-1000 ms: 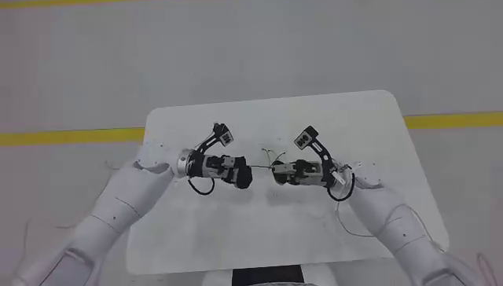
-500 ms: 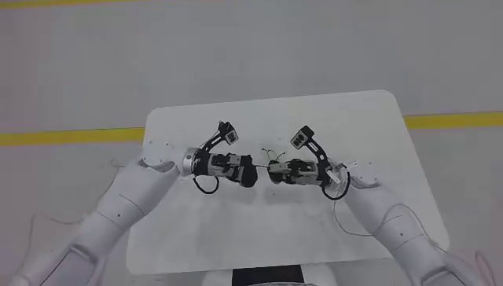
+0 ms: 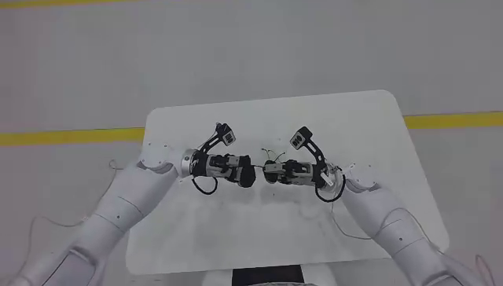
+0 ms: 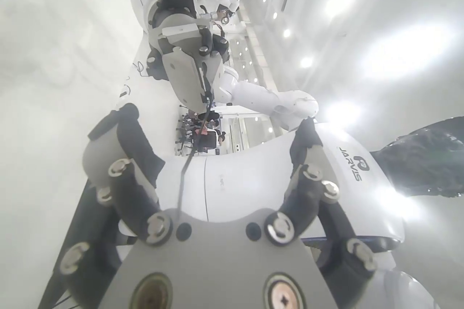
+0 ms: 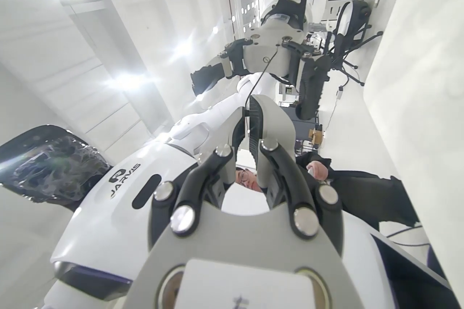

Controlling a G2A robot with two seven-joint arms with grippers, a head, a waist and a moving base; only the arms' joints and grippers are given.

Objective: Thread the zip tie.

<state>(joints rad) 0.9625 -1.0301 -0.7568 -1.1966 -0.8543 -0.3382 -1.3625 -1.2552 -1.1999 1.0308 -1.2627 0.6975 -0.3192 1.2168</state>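
zip tie (image 4: 191, 151): a thin dark strap hung in the air above the middle of the table (image 3: 354, 121), running from one gripper to the other and touching no part of the table.
right gripper (image 5: 250, 109): it hung above the table's middle, toward the table's right half, and was clenched on the zip tie, with the strap running out past its fingertips.
left gripper (image 4: 214, 118): it hung above the table's middle, toward the left half, and was released with its fingers spread wide. The strap's far end reached in between them to about the palm plate, and nothing there pinched it.
step in hand: this was probably taking the free end into the open hand. The tie's head was too small to make out.
doing it well: the clenched hand should have kept the strap straight and level over the table while the open fingers centred on it, and the fingers should have closed only once the strap lay squarely between the pads.
risk: the strap was thin and springy, so closing off-centre could have flicked it aside, and a hard push could have bowed it.
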